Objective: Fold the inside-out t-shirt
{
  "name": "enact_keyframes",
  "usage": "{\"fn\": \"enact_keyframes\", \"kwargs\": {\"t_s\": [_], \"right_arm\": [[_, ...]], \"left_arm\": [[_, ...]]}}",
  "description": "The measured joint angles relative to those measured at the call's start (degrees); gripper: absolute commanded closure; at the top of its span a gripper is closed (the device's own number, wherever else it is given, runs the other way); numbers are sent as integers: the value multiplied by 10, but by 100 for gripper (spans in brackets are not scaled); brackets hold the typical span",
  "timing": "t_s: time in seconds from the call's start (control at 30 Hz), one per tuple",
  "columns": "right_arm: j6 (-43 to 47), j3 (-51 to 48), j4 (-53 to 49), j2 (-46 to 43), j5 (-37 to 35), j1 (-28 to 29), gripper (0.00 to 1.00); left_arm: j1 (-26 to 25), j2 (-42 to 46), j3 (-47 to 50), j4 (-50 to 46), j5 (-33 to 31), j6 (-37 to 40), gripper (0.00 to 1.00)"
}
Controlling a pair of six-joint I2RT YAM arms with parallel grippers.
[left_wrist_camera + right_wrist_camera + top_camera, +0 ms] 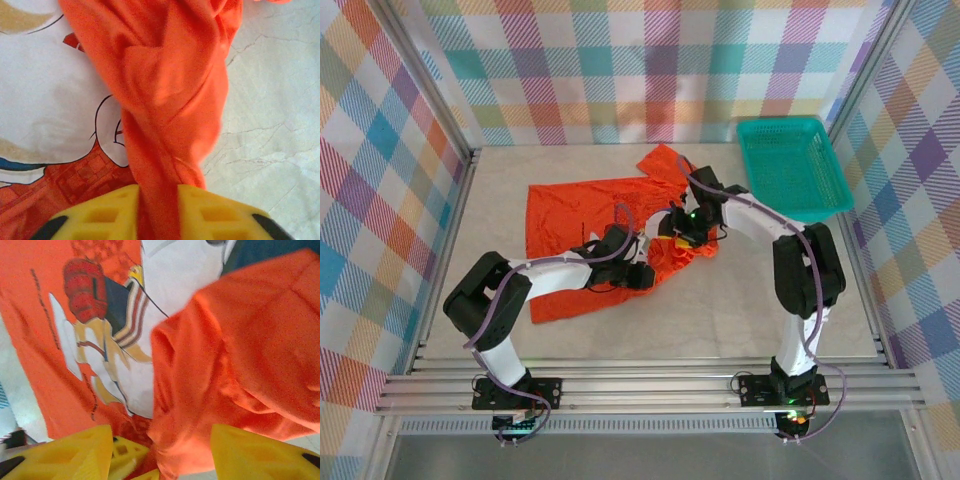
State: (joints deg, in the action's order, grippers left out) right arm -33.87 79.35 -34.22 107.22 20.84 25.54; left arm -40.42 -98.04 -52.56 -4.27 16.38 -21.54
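Two arms are bent in toward the middle of the table [740, 310], and they cover the bunched-up part of the inside-out t-shirt [570, 215], so from overhead I honestly can't make out how the cloth is folded under them. The left gripper [642, 272] and right gripper [678, 225] are just dark blobs sitting on the orange heap from up there.

The left wrist camera is more helpful. The left gripper's [157, 194] yellow fingers are partly open around a twisted rope of orange cloth that runs up between them. The cartoon print [45, 100] beside it is cut off by the frame edge.

On the right wrist camera, the right gripper [160, 440] has its fingers spread apart. A lump of shirt sits between them, closer to one finger, and it isn't pinched. The print [115, 335] is half buried under that lump.

The shirt's flat left part lies spread left of center, with one sleeve poking toward the back. There's lots of bare tabletop along the near side and in front of both arm bases.

A teal basket [790, 170] sits at the back right corner, near the right arm's elbow. Plaid walls [620, 70] box in three sides.
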Motion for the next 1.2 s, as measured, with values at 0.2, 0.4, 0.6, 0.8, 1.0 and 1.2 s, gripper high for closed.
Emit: {"fn": "enact_keyframes", "kwargs": {"t_s": [0.2, 0.4, 0.6, 0.8, 1.0, 1.2], "right_arm": [[12, -85, -6, -107, -25, 0, 62], [3, -101, 17, -97, -18, 5, 56], [-6, -32, 21, 6, -24, 22, 52], [-8, 12, 31, 73, -32, 28, 100], [-7, -73, 57, 19, -34, 23, 100], [-3, -216, 69, -147, -38, 3, 100]], "left_arm": [[0, 55, -1, -40, -11, 28, 51], [16, 119, -36, -66, -21, 46, 67], [55, 120, -46, -67, -21, 30, 66], [76, 96, -46, -60, -1, 2, 65], [83, 49, -53, -42, 50, -16, 65], [75, -9, -72, -7, 105, -34, 60]]}}
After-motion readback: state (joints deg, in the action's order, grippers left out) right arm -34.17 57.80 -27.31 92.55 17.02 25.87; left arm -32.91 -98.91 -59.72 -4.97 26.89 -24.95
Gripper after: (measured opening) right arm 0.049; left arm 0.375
